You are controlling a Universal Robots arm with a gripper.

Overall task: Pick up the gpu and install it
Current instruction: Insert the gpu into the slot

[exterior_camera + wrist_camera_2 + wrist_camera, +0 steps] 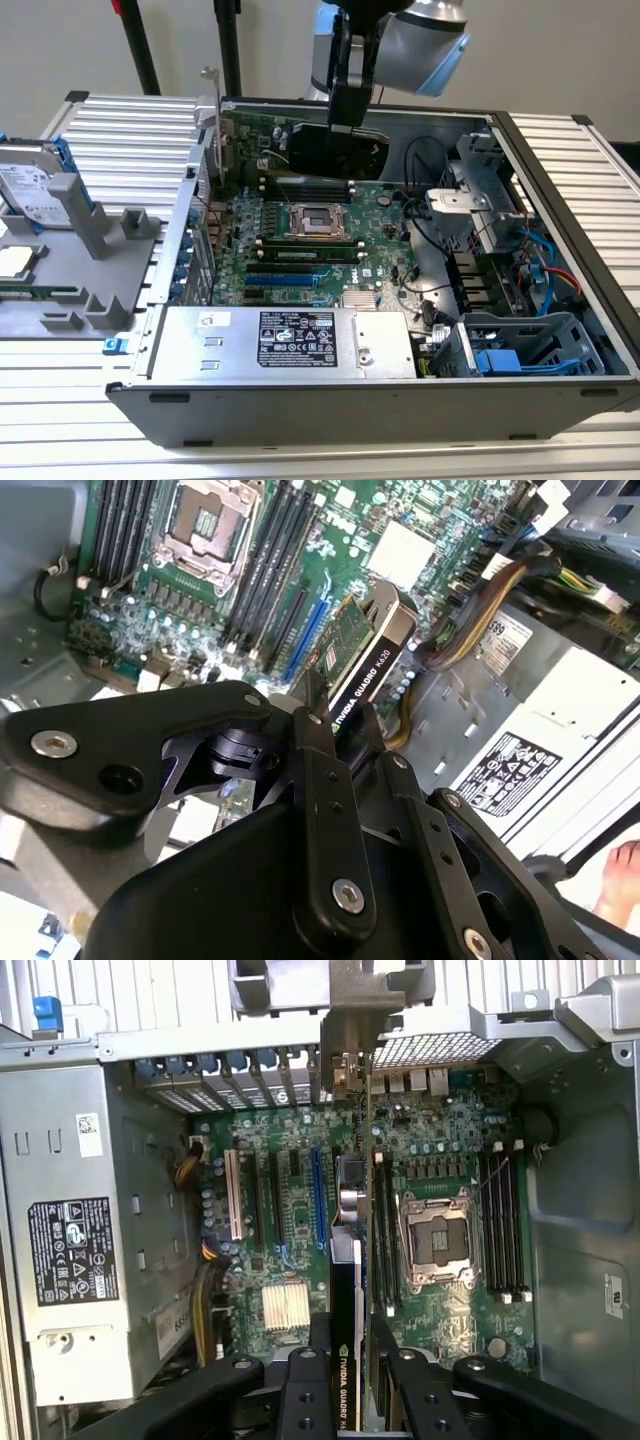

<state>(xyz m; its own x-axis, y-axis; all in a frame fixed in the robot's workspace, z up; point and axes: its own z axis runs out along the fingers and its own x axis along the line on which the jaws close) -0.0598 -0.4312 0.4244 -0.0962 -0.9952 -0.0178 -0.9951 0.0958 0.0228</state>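
Though lifted clear and carried inside the open computer case (560, 150), not yet seated in any slot. Counts, on that showing, as pick-up finished and installation left to do.

Clamps the gpu (342, 148) along its upper edge with the gripper (346, 118), drawn in tight, fingers (322, 780) pressed against both faces in the second wrist view. Holds it on edge over the motherboard (300, 235), toward the far wall of the case in the exterior view, seemingly apart from the board beneath. Lines it up, in the first wrist view, lengthwise with the expansion slots (318, 1200), just beside the blue one; cannot tell which slot lies directly under it.

Looks thin, flat and rectangular. Shows a black cover with a lettered edge strip toward both wrist cameras, and a green circuit board as the opposite face in the second wrist view. Ends in a silver bracket (212, 112) at the case's rear openings, on the exterior view's left.
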